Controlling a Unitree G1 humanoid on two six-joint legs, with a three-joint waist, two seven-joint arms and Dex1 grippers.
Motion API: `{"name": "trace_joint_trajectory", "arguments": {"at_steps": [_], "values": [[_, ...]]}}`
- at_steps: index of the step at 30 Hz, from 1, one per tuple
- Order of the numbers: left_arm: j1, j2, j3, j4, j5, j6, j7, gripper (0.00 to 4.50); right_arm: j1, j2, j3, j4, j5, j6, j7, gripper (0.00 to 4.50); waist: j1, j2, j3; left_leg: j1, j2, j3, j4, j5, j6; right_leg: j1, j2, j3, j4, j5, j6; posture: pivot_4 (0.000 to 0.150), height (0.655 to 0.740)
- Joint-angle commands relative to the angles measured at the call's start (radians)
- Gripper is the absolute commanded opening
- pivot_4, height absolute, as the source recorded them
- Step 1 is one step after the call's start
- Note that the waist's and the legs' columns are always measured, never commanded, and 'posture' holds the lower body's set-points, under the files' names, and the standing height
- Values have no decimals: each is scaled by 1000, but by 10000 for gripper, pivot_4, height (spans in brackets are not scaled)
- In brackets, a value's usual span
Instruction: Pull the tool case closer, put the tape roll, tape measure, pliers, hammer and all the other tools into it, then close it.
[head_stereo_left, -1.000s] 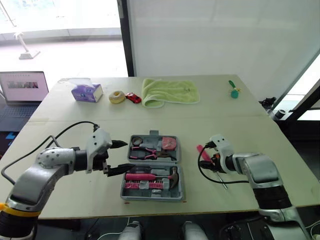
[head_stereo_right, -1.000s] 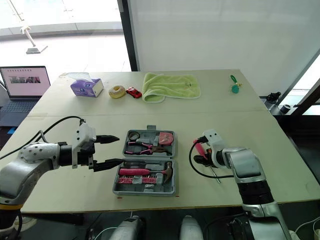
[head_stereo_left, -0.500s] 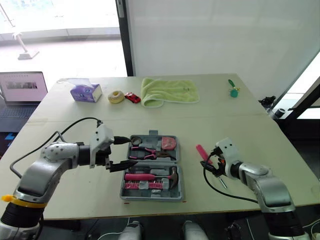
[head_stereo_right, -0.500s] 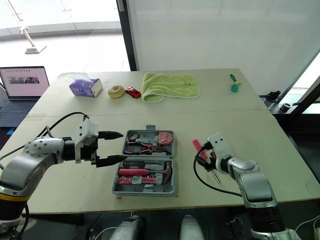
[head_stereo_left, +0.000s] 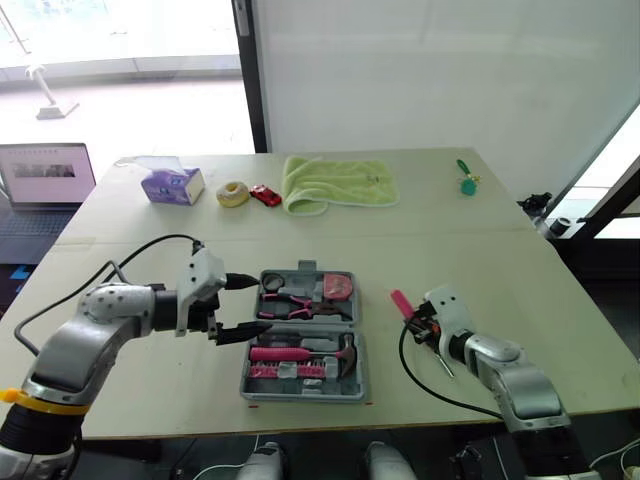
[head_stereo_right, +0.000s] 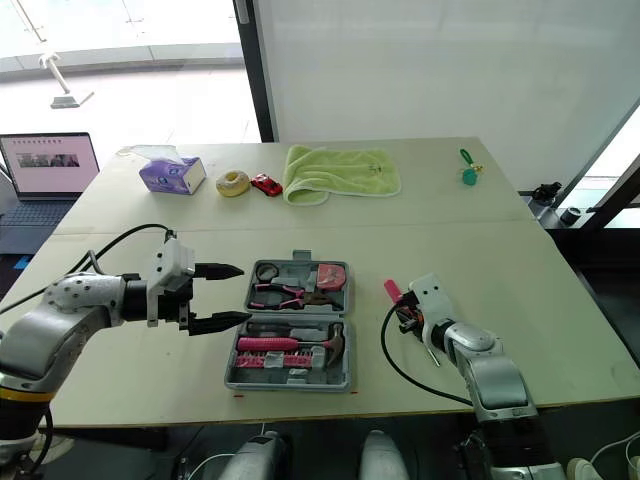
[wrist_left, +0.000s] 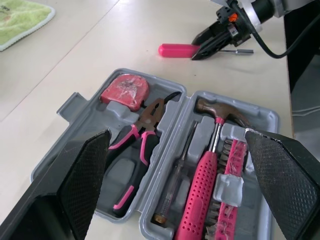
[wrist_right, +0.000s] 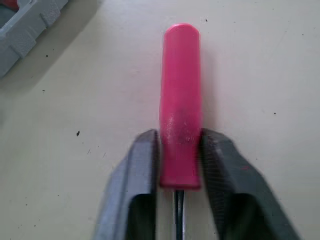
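Screwdriver (wrist_right: 180, 100) is lying flat on the desk (head_stereo_left: 480, 230) at 3 o'clock of the open tool case (wrist_left: 75, 102), near it but not touching. R claw (wrist_right: 180, 137) is pinching the pink handle at its shaft end, a finger pressing on each side, w/ nothing else in it. L claw (head_stereo_left: 260, 304) is hanging wide open & empty at 9 o'clock of the case.

Step in hand, as I'm reading it: lifting the screwdriver & carrying it into the case. The grip is sitting far back, so most of the handle is sticking out ahead and is likely to droop or swivel. Better to be squeezing firm, rising slowly w/ wrist level, and clearing the case rim before heading toward 9 o'clock. Hammer (head_stereo_left: 300, 352) is lying 9–3 in its slot, so the tool prob. needs turning to match. Can't tell which slot is free. L claw could be bracing the case wall vs sliding.

Long axis is running 11–5 o'clock in the head view. Handle butt is pointing to 11, toward the case's far right corner. Steel shaft & tip are pointing to 5, under the R wrist.
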Motion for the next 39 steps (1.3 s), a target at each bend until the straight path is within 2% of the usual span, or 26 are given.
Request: {"name": "trace_joint_trajectory", "arguments": {"at_steps": [1, 5, 7, 12, 15, 21, 24, 31, 39], "values": [[-5, 14, 14, 4, 10, -38, -19, 45000, 9, -25, -18, -46, 30, 30, 20, 4307, 0, 0, 0, 0, 0, 0, 0, 0, 0, 0, 0, 0, 0, 0, 0, 1500, 7400], [17, 34, 14, 29, 38, -80, -45, 45000, -65, -133, -17, -90, 44, 64, 93, 4307, 1, 5, 3, 0, 0, 0, 0, 0, 0, 0, 0, 0, 0, 0, 0, 1500, 7400], [29, 44, 28, 50, 43, -95, -54, 45000, -158, -191, 13, -107, 71, 128, 153, 4307, -3, 7, 4, 0, 0, 1, 0, 0, 0, 0, -1, 1, 0, 0, 0, 1500, 7400], [62, 77, 74, 90, 54, -123, -53, 45000, -407, -371, 301, -202, -35, 56, 381, 4307, -15, 10, 6, -1, 1, 1, -2, 0, 0, -4, 0, 0, 0, 0, 0, 1500, 7400], [102, 96, 92, 81, 59, -131, -50, 45000, -550, -428, 410, -219, 29, 130, 586, 4307, -21, 9, 7, -2, 1, 0, -4, 0, 0, -4, 0, -1, 0, 0, 0, 1500, 7400], [239, 134, 114, 63, 104, -209, -71, 45000, -761, -395, 586, -259, 57, 298, 717, 4307, -23, 9, 7, -2, 0, 1, -4, 0, 0, -4, -2, 0, -2, 0, 0, 1500, 7400], [281, 136, 134, 35, 79, -203, -78, 45000, -820, -308, 672, -279, 74, 437, 692, 4307, -24, 9, 7, -2, 1, 0, -4, 0, 0, -5, -2, -1, -2, 0, 0, 1500, 7400], [329, 171, 171, 2, 59, -187, -113, 45000, -828, -84, 733, -324, 160, 725, 560, 4307, -23, 10, 7, -3, 0, -3, -5, 0, 0, -7, -2, 0, 0, 0, 0, 1500, 7400], [389, 224, 194, 17, 45, -185, -198, 45000, -795, 124, 826, -215, 188, 798, 389, 4307, -29, 10, 7, -2, 0, -3, -6, 0, 0, -9, -2, 0, 2, 0, 0, 1500, 7400]]}}
